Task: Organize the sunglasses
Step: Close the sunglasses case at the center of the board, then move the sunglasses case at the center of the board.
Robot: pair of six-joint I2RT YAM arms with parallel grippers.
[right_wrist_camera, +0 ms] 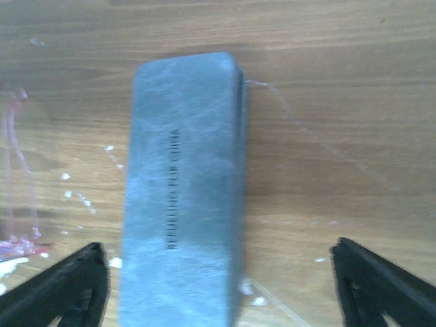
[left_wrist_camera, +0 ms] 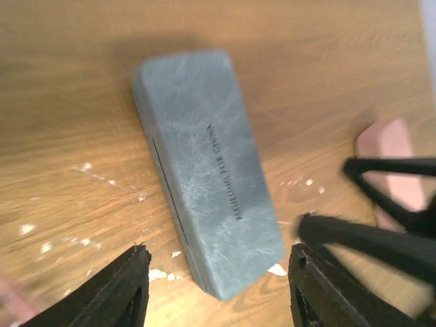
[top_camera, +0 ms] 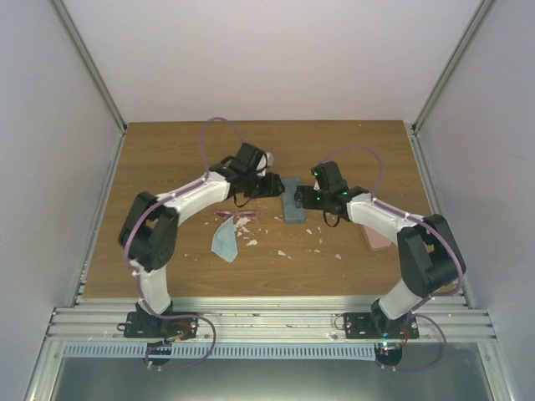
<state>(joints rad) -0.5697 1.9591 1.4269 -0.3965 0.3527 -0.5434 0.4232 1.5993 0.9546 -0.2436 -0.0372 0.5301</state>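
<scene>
A closed blue-grey case [top_camera: 292, 200] lies on the wooden table between both grippers. My left gripper [top_camera: 272, 185] is open, and the case's near end [left_wrist_camera: 204, 184] lies below and beyond its fingers [left_wrist_camera: 126, 289]. My right gripper [top_camera: 303, 200] is open wide over the same case [right_wrist_camera: 180, 191], which lies nearer its left finger [right_wrist_camera: 68, 286]. The pink sunglasses [top_camera: 234, 217] lie on the table left of the case, and their arms show at the left edge of the right wrist view [right_wrist_camera: 13, 170]. I cannot make out the black sunglasses.
A light blue cloth [top_camera: 224, 241] lies just in front of the pink sunglasses. A pink case [top_camera: 376, 238] lies under the right forearm and shows blurred in the left wrist view [left_wrist_camera: 388, 146]. White flecks [top_camera: 284, 251] are scattered on the table. Walls enclose three sides.
</scene>
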